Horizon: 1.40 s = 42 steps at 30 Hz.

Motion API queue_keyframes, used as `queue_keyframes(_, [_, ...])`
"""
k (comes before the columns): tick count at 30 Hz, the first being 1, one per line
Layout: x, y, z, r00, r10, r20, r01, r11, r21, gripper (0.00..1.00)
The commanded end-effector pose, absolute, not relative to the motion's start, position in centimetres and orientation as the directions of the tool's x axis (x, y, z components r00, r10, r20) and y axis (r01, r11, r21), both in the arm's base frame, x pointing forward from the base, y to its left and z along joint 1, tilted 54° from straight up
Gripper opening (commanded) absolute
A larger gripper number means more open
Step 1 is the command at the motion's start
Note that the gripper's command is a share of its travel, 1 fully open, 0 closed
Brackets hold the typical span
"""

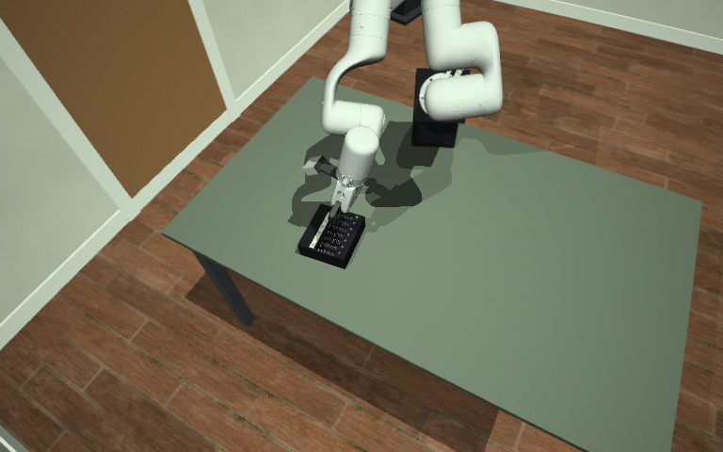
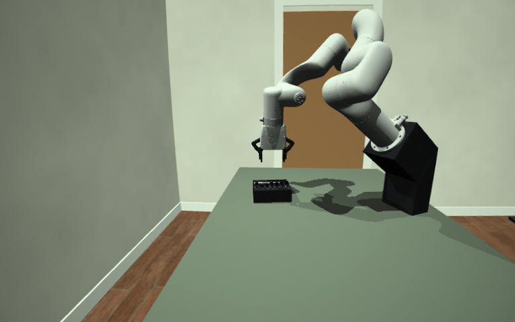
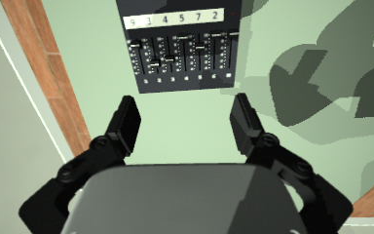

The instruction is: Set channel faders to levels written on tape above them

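Note:
The black lighting desk (image 1: pixel 331 236) stands on its feet near the table's left edge; it also shows in the exterior view (image 2: pixel 271 190) and the wrist view (image 3: pixel 180 46). A white tape strip (image 3: pixel 173 19) reads 9, 3, 4, 5, 7, 2 above six channel faders; the master fader (image 3: pixel 233 34) is at the right end, its cap near the top. The first cap (image 3: pixel 134 45) sits high, the second (image 3: pixel 155 62) and third (image 3: pixel 169 58) sit lower. My gripper (image 2: pixel 272 155) is open and empty, hovering above the desk; its fingers frame bare table in the wrist view (image 3: pixel 185 122).
The arm's black base (image 2: pixel 408 167) stands at the table's far side. The table's left edge and the wooden floor (image 3: pixel 49 78) lie close to the desk. A wall runs along the left.

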<state>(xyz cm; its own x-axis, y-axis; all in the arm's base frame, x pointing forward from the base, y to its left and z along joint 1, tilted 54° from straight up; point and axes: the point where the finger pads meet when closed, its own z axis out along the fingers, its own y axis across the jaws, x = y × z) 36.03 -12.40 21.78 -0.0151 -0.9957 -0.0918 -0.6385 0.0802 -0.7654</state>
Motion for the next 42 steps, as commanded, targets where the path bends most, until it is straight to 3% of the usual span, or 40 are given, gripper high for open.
queue_keyframes(1, [36.1,-16.2,21.7,0.124,-0.949,-0.291,-0.654,0.142,-0.743,1.00])
queue_keyframes(27, [36.4,-16.3,21.5,0.080,-0.913,-0.401,-0.664,0.252,-0.704,1.00])
queue_keyframes(35, [37.4,-15.4,21.0,-0.157,-0.735,-0.660,-0.663,0.574,-0.481,1.00])
queue_keyframes(40, [37.9,-15.0,20.6,-0.240,-0.646,-0.725,-0.642,0.666,-0.380,1.00])
queue_keyframes(42, [38.3,-14.8,20.3,-0.349,-0.507,-0.788,-0.594,0.770,-0.232,1.00])
